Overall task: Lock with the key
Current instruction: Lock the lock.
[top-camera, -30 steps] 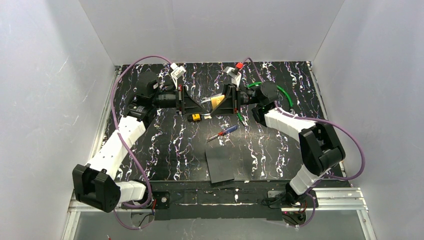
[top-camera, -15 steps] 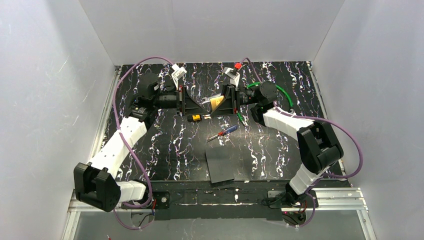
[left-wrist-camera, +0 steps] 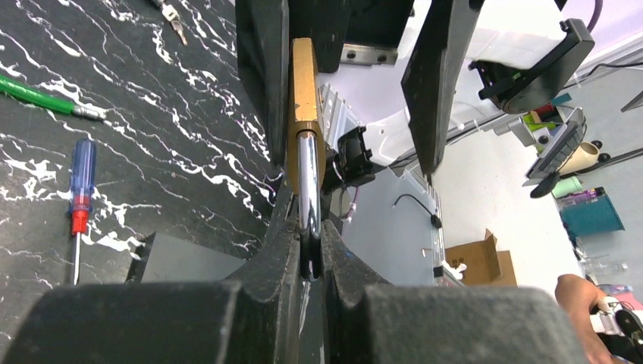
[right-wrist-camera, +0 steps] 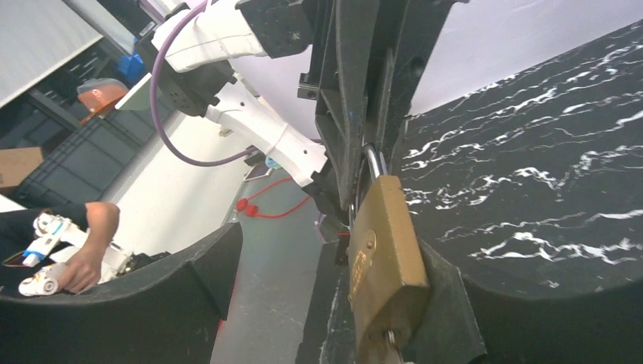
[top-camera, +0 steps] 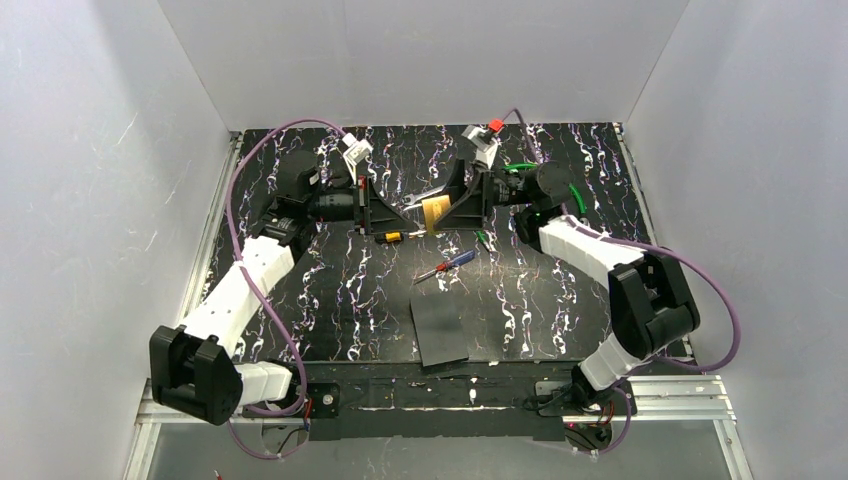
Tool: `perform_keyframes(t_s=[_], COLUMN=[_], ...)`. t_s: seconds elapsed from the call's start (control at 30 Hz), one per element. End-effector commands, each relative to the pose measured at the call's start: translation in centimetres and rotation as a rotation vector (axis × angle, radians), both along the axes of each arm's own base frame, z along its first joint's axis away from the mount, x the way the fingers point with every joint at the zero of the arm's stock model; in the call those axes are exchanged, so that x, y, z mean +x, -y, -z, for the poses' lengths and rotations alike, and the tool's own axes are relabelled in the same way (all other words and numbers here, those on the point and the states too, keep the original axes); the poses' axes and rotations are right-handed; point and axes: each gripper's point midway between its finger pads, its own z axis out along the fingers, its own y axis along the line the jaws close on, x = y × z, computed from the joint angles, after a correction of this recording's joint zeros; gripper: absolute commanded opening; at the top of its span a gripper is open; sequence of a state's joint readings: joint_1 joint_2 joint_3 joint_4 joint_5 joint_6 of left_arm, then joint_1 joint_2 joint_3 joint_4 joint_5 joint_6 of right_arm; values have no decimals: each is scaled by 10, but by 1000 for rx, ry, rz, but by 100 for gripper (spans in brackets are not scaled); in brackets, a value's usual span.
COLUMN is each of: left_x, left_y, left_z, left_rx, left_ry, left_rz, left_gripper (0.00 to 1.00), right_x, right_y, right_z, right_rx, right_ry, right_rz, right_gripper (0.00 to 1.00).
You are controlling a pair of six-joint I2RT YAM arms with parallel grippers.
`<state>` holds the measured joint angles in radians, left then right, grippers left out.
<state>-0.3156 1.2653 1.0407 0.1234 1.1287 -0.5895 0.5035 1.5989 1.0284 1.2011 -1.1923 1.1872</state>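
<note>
The brass padlock hangs in the air at the back middle of the table. My left gripper is shut on its silvery shackle. My right gripper stands open around the padlock body; the body rests against one finger, and the other finger is well apart. The key lies on the table to the right, beyond the tip of the green-handled tool, held by neither gripper.
A red-and-blue-handled screwdriver lies on the black marbled table in front of the padlock, and a green-handled tool lies beside it. A dark grey square mat sits near the front edge. White walls enclose three sides.
My right gripper has opened and let go of the padlock body, and its wrist has shifted slightly back and right. The left gripper keeps its hold on the shackle. The key has not moved.
</note>
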Motion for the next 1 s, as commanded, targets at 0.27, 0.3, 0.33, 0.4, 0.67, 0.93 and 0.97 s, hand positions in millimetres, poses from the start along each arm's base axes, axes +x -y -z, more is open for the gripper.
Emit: perform_keyframes(t_s=[0.27, 0.3, 0.33, 0.4, 0.67, 0.93, 0.97], left_x=[-40, -43, -45, -49, -61, -68, -67], left_y=[-17, -18, -18, -20, -23, -24, -24], left_z=[-7, -10, -11, -13, -15, -20, -19], left_rx=[44, 37, 33, 30, 9, -15, -14], left_ry=[100, 103, 109, 116, 127, 122, 120], left_rz=[101, 117, 129, 147, 203, 242, 241], left_gripper=[0, 0, 0, 0, 0, 0, 0], right_x=[10, 9, 8, 7, 8, 0, -2], right_y=[37, 38, 38, 40, 45, 38, 36], right_z=[-15, -12, -9, 0, 35, 49, 50], right_rx=[7, -3, -14, -50, -168, -178, -178], right_ry=[174, 177, 181, 184, 228, 231, 233], right_rz=[103, 99, 92, 75, 81, 44, 37], right_gripper=[72, 69, 67, 63, 60, 50, 50])
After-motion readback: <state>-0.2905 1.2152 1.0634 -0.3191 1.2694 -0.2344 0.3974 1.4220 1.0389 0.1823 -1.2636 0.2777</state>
